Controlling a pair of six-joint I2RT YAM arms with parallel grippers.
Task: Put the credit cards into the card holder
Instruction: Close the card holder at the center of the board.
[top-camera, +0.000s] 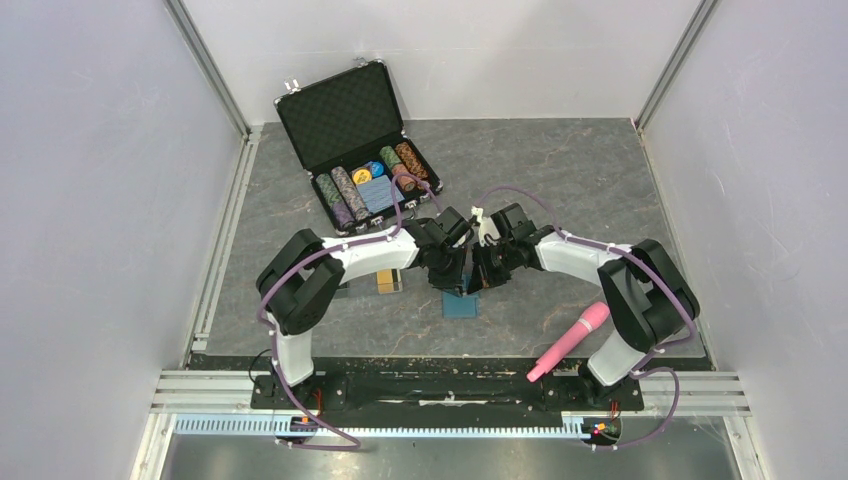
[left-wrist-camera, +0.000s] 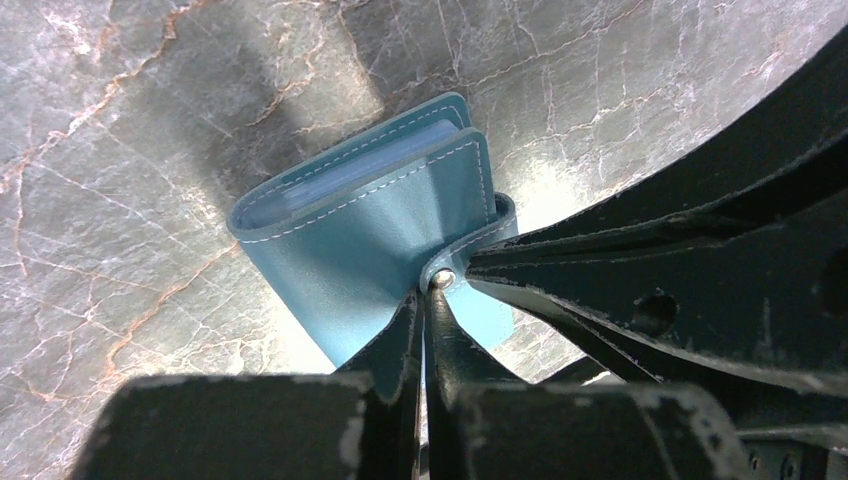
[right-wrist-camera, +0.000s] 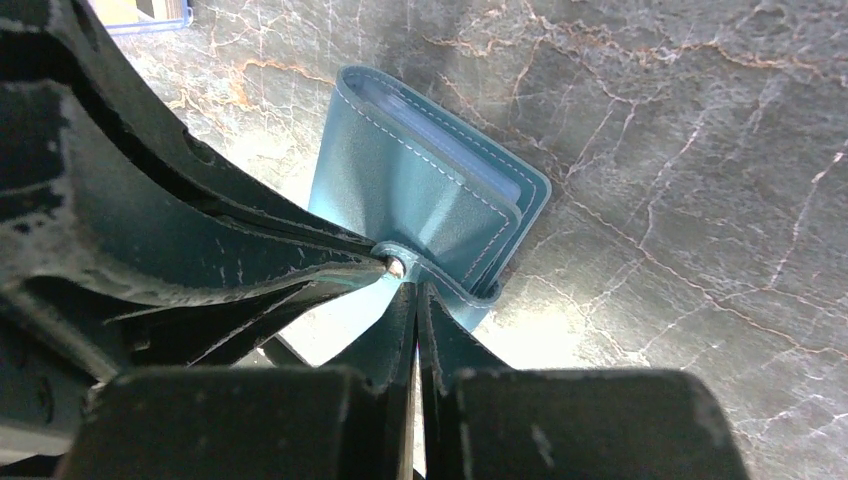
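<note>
The left gripper (left-wrist-camera: 428, 300) and right gripper (right-wrist-camera: 412, 300) are both pinched shut on the snap strap (left-wrist-camera: 465, 252) of the folded holder (left-wrist-camera: 350, 230), tilted over the table (left-wrist-camera: 120, 200).

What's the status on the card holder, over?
Left gripper shut, right gripper shut, tips meeting at the snap. Card holder folded, lying on the table. Chip case behind, well apart.
</note>
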